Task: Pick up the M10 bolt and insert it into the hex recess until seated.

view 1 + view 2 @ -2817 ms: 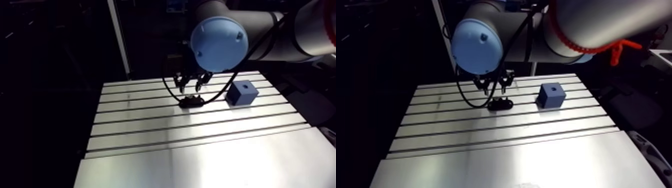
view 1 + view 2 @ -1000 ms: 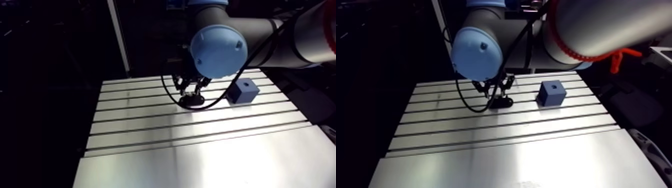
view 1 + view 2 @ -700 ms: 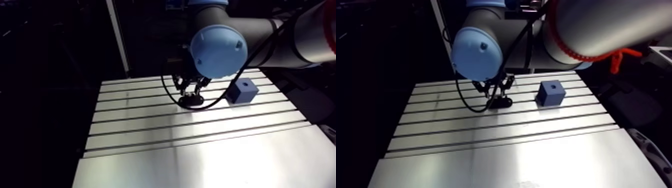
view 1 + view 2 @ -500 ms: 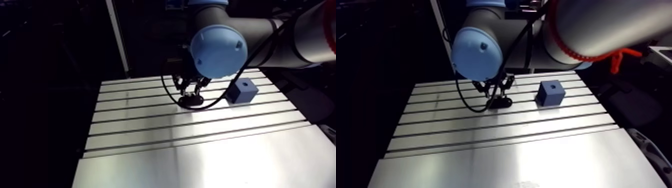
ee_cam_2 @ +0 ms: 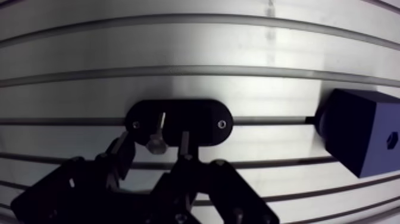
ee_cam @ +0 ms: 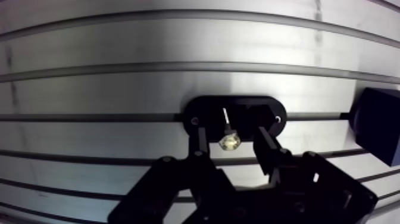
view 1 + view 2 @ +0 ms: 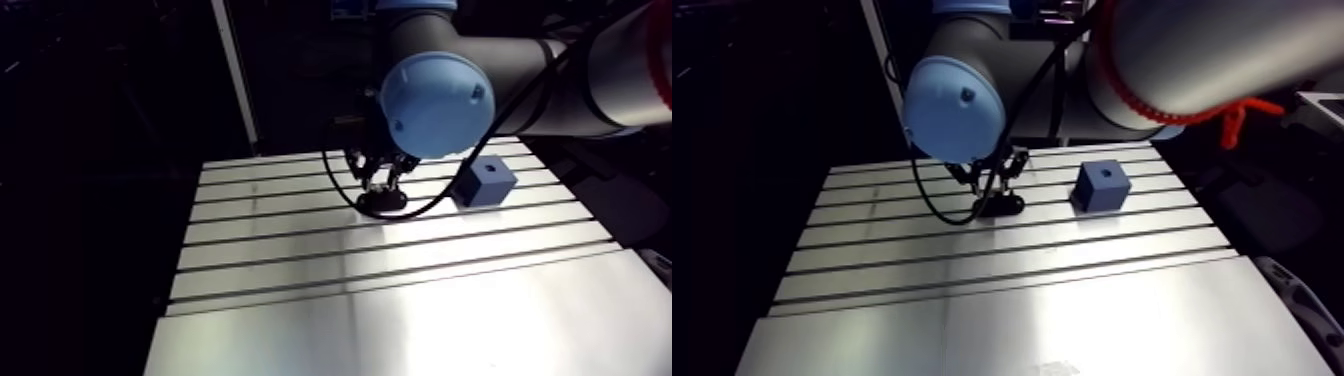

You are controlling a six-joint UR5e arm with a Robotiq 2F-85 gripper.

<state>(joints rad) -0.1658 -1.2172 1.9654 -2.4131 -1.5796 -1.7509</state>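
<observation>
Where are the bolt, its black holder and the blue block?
bolt (image 6: 229,142): wrist view, on its hex head.
black holder (image 6: 262,110): wrist view, on bare top face beside the bolt.
blue block (image 5: 357,140): wrist view, on its large visible face.

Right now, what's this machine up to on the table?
A robot arm's gripper hangs low over a small bolt sitting in a black oval holder on the slotted table. Its fingers straddle the bolt, open, not yet gripping it. The blue block with the hex recess the bolt is meant for sits apart, off to one side.
</observation>
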